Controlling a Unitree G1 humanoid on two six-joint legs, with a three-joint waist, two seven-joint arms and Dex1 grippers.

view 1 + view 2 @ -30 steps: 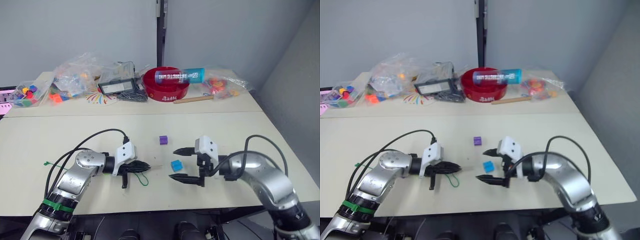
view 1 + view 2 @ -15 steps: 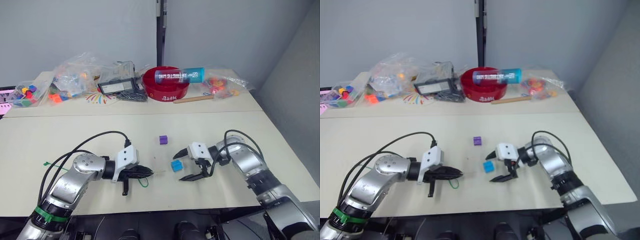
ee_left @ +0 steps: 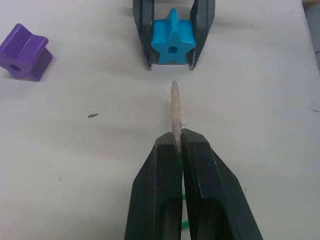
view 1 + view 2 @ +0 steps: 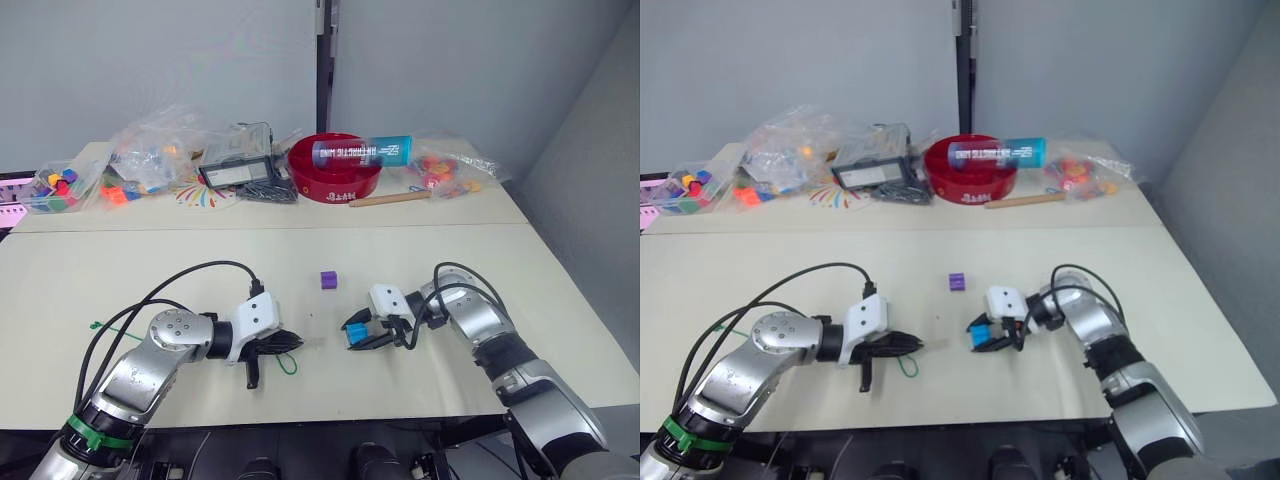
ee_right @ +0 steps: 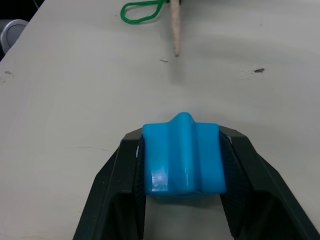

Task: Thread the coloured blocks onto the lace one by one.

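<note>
Right pincer (image 4: 362,334) is clamped on the cyan-blue block (image 3: 172,43), fingers flat on two opposite sides, hole left open and facing the left arm; block sits low over the table (image 4: 120,270), near the middle front. Left pincer (image 3: 178,150) is pinched tight on the lace (image 5: 144,10) just behind its stiff tan tip (image 3: 175,107), tip sticking out forward and aimed at the block's hole from about 9 o'clock, a small gap between them. Green cord loops loose on the table behind the left pincer. Purple block (image 4: 327,280) lies free at roughly 11 o'clock from the cyan one, apart from it. Handling guess: block is light, hard, smooth plastic with ridged sides, so it could twist or pop out if squeezed off-centre; side grip clear of the hole looks right. Tip is rigid enough to push, cord itself is limp and won't push, so hold close to the tip.
</note>
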